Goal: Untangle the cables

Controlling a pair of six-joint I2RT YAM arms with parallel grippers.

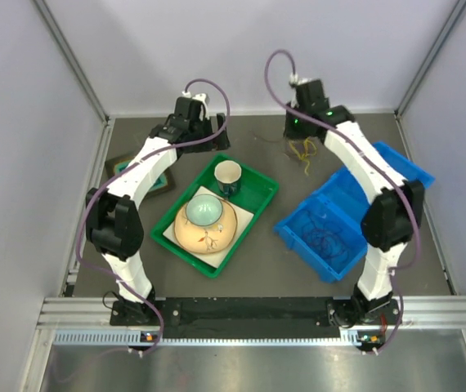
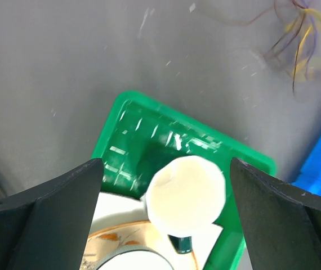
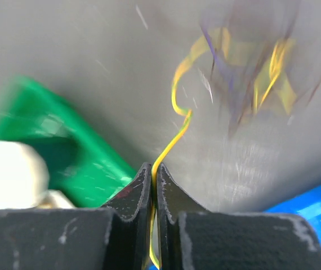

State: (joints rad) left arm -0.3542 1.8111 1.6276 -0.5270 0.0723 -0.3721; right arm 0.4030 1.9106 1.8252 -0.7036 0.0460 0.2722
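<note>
The cables [image 1: 302, 152] are a loose tangle of thin yellow, purple and dark wires on the grey table at the back, right of centre. They also show in the left wrist view [image 2: 301, 42] and blurred in the right wrist view [image 3: 250, 73]. My right gripper [image 3: 155, 169] is shut on a yellow wire [image 3: 174, 138] that runs from its jaws up into the tangle; in the top view it [image 1: 298, 131] hangs just above the tangle. My left gripper [image 2: 163, 169] is open and empty, above the green tray's far end, left of the tangle [image 1: 204, 135].
A green tray [image 1: 253, 200] in the middle holds a cream cup [image 1: 227, 174], a bowl [image 1: 203, 211] and a tan plate [image 1: 217, 237]. A blue bin [image 1: 298, 233] with dark coiled wires stands right, its lid open. A dark tile [image 1: 123, 166] lies left.
</note>
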